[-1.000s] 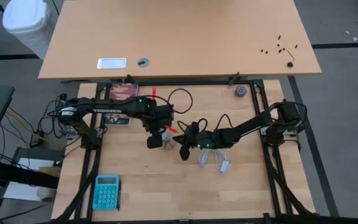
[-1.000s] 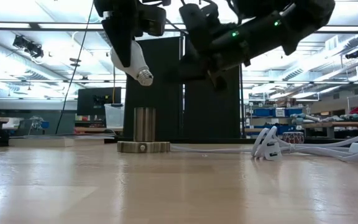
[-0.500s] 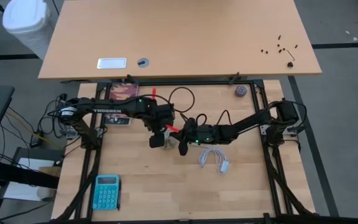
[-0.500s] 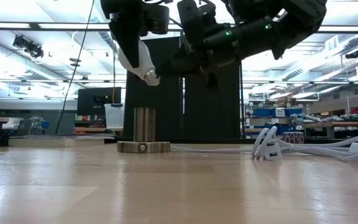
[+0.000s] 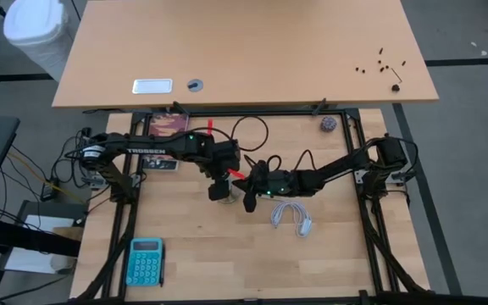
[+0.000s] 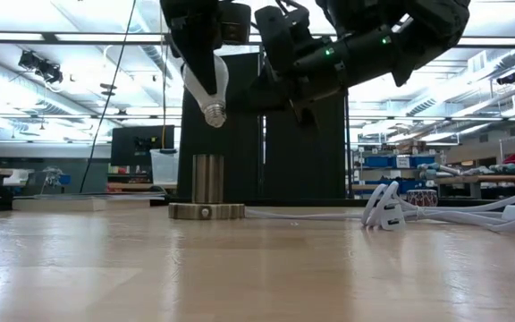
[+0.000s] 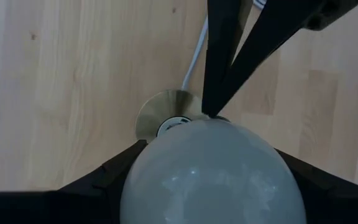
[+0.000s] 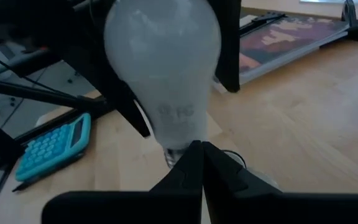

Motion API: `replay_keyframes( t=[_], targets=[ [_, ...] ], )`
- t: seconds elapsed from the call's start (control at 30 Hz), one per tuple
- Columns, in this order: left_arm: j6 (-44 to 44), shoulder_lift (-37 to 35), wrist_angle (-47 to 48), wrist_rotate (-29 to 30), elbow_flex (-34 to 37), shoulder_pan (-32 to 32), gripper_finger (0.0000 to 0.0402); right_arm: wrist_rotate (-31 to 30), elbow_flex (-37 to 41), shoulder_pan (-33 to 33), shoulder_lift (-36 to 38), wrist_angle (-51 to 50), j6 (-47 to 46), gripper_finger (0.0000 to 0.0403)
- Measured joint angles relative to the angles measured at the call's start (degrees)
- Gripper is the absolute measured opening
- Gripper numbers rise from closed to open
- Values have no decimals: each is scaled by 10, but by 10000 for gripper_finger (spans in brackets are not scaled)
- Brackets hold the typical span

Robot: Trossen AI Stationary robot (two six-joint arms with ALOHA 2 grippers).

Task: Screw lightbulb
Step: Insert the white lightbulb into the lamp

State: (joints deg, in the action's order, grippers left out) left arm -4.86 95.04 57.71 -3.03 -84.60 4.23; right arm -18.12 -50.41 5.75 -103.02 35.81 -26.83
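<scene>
While the lightbulb [image 6: 206,85] hangs clamped in my left gripper [image 6: 199,54], screw base down and slightly tilted, I judge I am at the alignment step: the socket [image 6: 206,188] stands on the surface [image 6: 257,268] directly below the gripper, a clear gap between base and socket mouth. Next I need to straighten the bulb, lower it into the mouth, then turn. My right gripper [image 8: 201,163], fingers together and empty, hovers just beside the left one, pointing at the bulb's neck. The low view gives me that vertical gap; the left wrist view hides it, the dome [image 7: 211,171] covering most of the socket disc [image 7: 166,112] beneath.
</scene>
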Motion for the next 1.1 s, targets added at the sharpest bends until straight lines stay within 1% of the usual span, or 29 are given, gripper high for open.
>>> replay_keyframes(
  t=[0.2, 0.37, 0.47, 0.6, 0.73, 0.93, 1.0, 1.1],
  targets=[
    [7, 0, 4, 13, 0, 0, 273, -7, 0, -7, 0, -69, -31, 11],
    [38, 7, 8, 7, 0, 0, 273, 10, 0, -5, 0, -81, -22, 12],
    [76, 19, 8, 4, 0, -1, 273, 20, 0, -1, 0, -92, -21, 11],
    [113, 24, 9, 33, 1, -2, 273, 21, 0, 6, 0, -114, -52, 12],
    [146, 24, 4, 37, 1, -2, 273, 15, 0, 17, 1, -119, -66, 11],
    [239, 25, -3, 50, 3, -10, 273, 7, 0, 29, 12, -147, -87, 11],
    [262, 25, -1, 52, 4, -10, 273, 7, 2, 33, 24, -171, -83, 11],
    [289, 25, -9, 53, 5, -9, 273, 10, 9, 45, 51, -207, -51, 12]
  ],
)
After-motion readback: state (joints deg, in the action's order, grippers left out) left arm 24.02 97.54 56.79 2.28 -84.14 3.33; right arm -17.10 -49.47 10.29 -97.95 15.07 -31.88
